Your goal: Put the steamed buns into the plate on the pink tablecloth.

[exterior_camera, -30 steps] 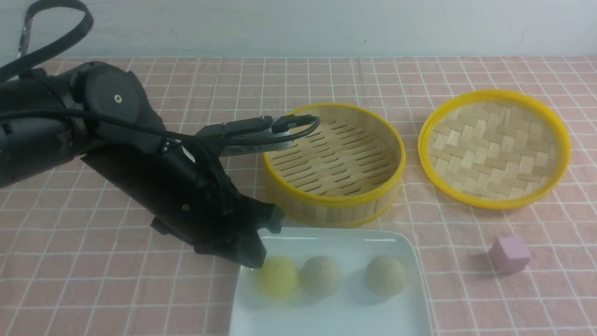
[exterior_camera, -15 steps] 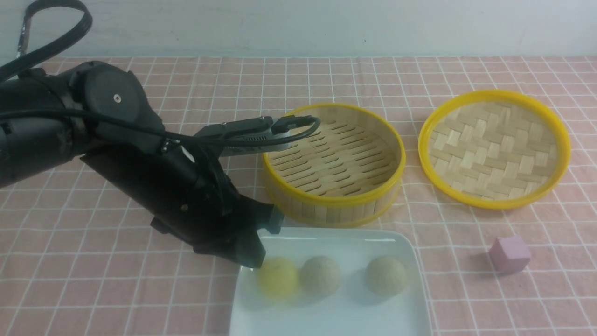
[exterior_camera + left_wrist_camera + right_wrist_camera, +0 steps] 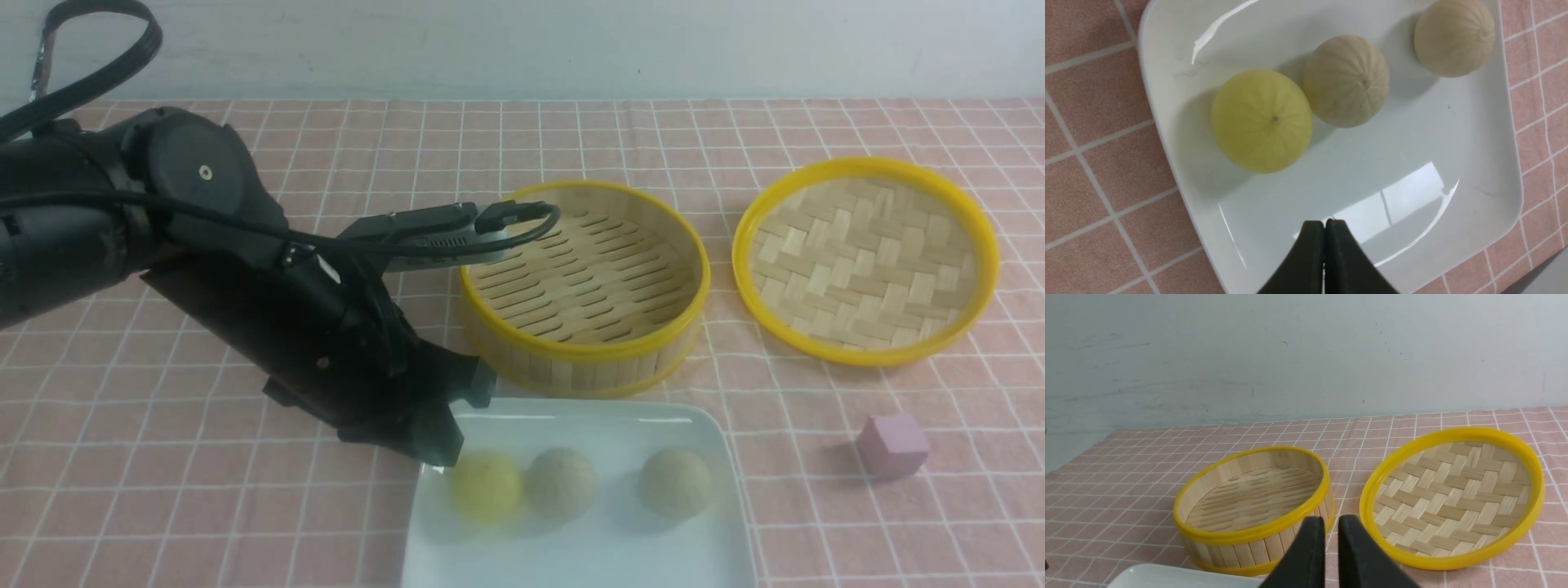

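Observation:
Three steamed buns lie in a row on the white plate on the pink tablecloth: a yellow bun and two beige buns. My left gripper hovers at the plate's far left corner, just beside the yellow bun. Its jaws are pressed together with nothing in them. In the left wrist view the left gripper is over the plate, apart from the yellow bun and the beige buns. The right gripper shows a narrow gap and holds nothing.
A round bamboo steamer basket with a yellow rim stands just behind the plate. Its woven lid lies upturned at the right. A small pink-purple cube sits right of the plate. The right wrist view shows the basket, lid and a plate corner.
The yellow bun has not moved. The left arm has barely moved.

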Robot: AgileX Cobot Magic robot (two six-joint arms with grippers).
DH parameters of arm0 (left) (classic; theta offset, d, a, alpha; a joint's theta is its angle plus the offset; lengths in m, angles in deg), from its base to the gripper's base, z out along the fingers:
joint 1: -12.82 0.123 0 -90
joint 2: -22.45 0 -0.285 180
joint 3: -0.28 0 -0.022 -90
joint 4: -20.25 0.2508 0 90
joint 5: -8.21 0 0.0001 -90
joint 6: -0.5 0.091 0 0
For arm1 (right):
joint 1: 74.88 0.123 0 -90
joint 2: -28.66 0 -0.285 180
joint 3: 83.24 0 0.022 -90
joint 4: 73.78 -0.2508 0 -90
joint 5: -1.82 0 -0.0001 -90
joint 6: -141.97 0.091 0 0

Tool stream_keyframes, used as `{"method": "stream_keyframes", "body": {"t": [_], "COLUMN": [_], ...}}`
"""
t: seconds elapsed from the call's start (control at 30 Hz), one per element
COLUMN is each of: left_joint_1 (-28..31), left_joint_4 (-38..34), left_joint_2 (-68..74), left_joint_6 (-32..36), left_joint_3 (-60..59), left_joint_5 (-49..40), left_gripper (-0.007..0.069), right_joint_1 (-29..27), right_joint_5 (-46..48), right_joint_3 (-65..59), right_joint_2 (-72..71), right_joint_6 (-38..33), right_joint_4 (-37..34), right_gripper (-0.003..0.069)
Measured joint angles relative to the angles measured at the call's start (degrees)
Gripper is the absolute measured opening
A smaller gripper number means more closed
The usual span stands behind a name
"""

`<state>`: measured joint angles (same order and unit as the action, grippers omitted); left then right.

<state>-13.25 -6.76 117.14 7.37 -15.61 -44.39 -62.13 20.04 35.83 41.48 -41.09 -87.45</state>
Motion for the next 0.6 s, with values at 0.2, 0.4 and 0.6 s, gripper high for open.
{"method": "stream_keyframes", "body": {"t": [0.2,0.4,0.6], "left_joint_1": [0.0,0.0,0.0], "left_joint_4": [0.06,0.06,0.06], "left_joint_2": [0.0,0.0,-0.19], "left_joint_6": [0.11,0.39,2.65], "left_joint_3": [0.0,0.0,0.0], "left_joint_5": [0.48,1.81,2.34], "left_gripper": [0.003,0.003,0.003], "right_joint_1": [-2.31,-7.49,-11.14], "right_joint_5": [-0.14,0.26,2.23], "right_joint_3": [-4.84,-13.99,-17.55], "right_joint_2": [-2.33,-5.48,-5.61], "right_joint_6": [0.0,0.0,0.0], "right_joint_4": [4.62,6.67,6.9], "right_gripper": [0.0043,0.0051,0.0061]}}
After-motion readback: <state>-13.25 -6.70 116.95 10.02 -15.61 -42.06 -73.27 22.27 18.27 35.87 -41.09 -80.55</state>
